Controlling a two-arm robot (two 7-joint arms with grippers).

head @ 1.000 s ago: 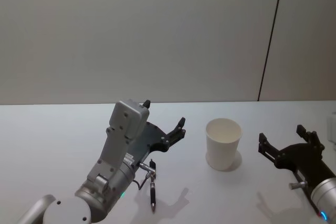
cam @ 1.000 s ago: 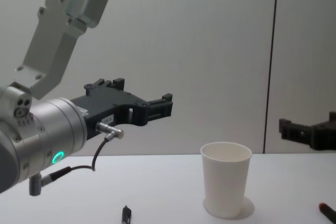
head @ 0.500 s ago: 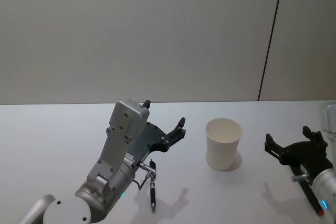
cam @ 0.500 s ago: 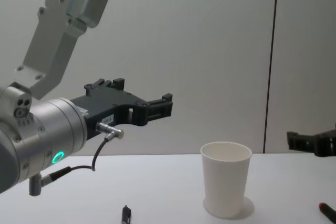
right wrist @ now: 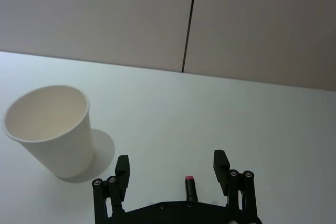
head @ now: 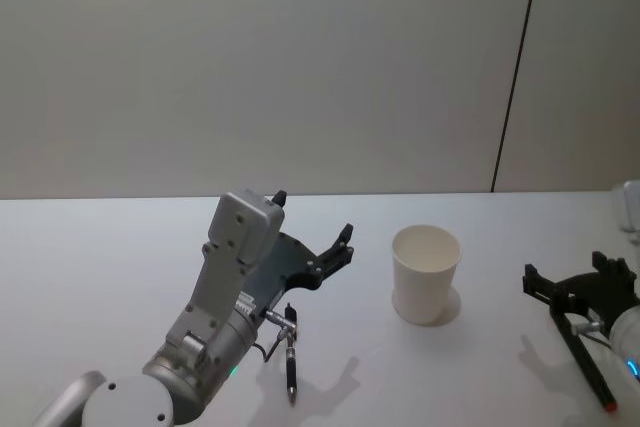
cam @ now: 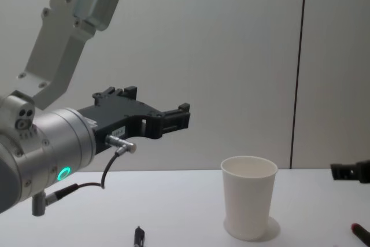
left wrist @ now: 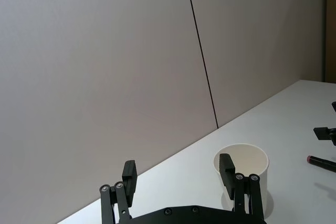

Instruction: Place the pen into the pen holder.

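Note:
The pen holder (head: 426, 273) is a white paper cup standing upright right of centre, also in the chest view (cam: 248, 203) and both wrist views (left wrist: 242, 169) (right wrist: 50, 127). A dark pen (head: 592, 367) with a red end lies on the table at the right (right wrist: 190, 188) (cam: 362, 234) (left wrist: 321, 162). My right gripper (head: 567, 267) (right wrist: 171, 162) hovers open above it, empty. A second, black pen (head: 291, 362) (cam: 139, 236) lies near my left arm. My left gripper (head: 313, 217) (cam: 159, 101) (left wrist: 177, 170) is held open and empty above the table, left of the cup.
The white table (head: 90, 267) runs back to a plain grey wall with a dark vertical seam (head: 515, 67). Bare table lies between the cup and the right gripper.
My right gripper has moved to the right, away from the cup, and now hangs over the red-ended pen. The left arm, the cup and both pens have not moved.

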